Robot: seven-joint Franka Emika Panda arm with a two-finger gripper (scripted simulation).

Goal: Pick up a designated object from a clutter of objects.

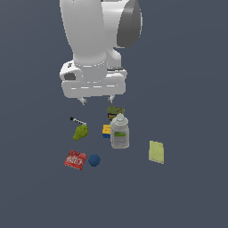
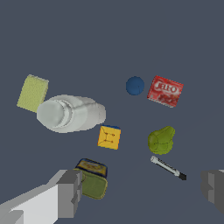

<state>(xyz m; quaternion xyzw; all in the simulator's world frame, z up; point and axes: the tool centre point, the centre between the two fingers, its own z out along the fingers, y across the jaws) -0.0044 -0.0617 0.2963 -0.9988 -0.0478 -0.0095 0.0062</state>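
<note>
The thin whitish-grey pen-like stick (image 1: 78,120) with a black tip lies on the floor just above the green lump (image 1: 80,132) in the exterior view. In the wrist view the stick (image 2: 168,167) lies beside the green lump (image 2: 161,140). My gripper (image 1: 96,99) hangs open and empty above the clutter, to the exterior view's right of the stick and well above it. In the wrist view its fingers (image 2: 70,192) are wide apart, and the gripper (image 2: 142,189) holds nothing.
A white bottle with white lid (image 1: 120,132) stands by a yellow-blue box (image 1: 106,131) and an olive can (image 1: 115,111). A red packet (image 1: 75,159) and blue ball (image 1: 94,160) lie nearer. A yellow-green pad (image 1: 156,152) lies at the exterior view's right.
</note>
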